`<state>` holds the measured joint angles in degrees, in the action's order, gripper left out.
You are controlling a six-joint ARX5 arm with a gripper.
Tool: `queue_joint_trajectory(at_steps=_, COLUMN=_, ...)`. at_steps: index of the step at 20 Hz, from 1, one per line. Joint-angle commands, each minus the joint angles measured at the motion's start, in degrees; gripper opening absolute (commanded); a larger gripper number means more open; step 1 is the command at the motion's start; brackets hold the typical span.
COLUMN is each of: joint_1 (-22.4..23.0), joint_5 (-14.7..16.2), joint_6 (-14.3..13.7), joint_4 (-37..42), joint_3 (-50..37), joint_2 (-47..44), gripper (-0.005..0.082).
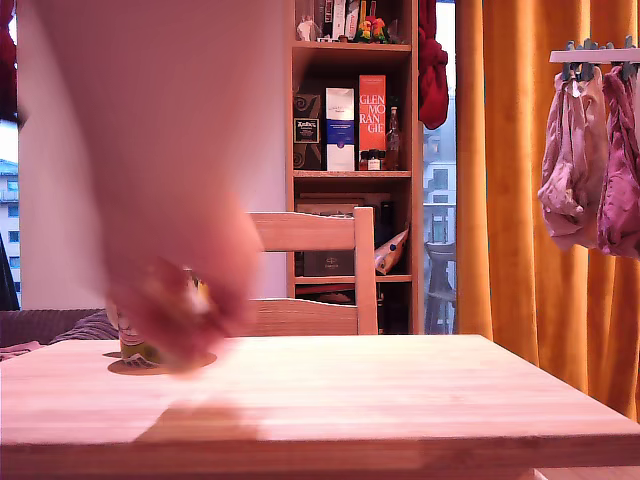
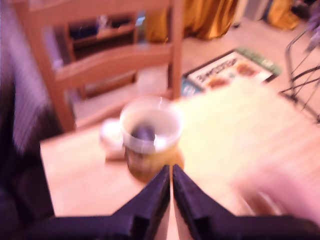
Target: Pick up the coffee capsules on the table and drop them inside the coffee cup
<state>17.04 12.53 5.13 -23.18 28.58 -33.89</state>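
Note:
In the wrist view the yellow-green coffee cup stands on the table near the far edge, with a dark brown capsule lying inside it. A pale round shape touches the cup's side; it looks like the cup's handle, but it is too blurred to be sure. My gripper hovers high over the table, away from the cup, its dark fingers pressed together with nothing between them. In the exterior view a person's blurred hand covers most of the cup. The gripper is out of that view.
A blurred hand also shows over the table in the wrist view. A wooden chair stands behind the table. Behind it are a bookshelf, orange curtains and hanging laundry.

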Motion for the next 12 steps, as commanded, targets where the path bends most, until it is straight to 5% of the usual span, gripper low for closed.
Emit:
queue_joint_trajectory(at_steps=1, joint_1=-0.26, joint_5=-1.53, joint_6=2.71, joint_4=0.66, joint_3=-2.71, joint_2=2.08, gripper=-0.0019)
queue_joint_trajectory(at_steps=12, joint_1=2.80, joint_5=-0.74, joint_6=3.78, joint_4=0.72, joint_3=-4.15, joint_2=4.02, gripper=-0.0019)
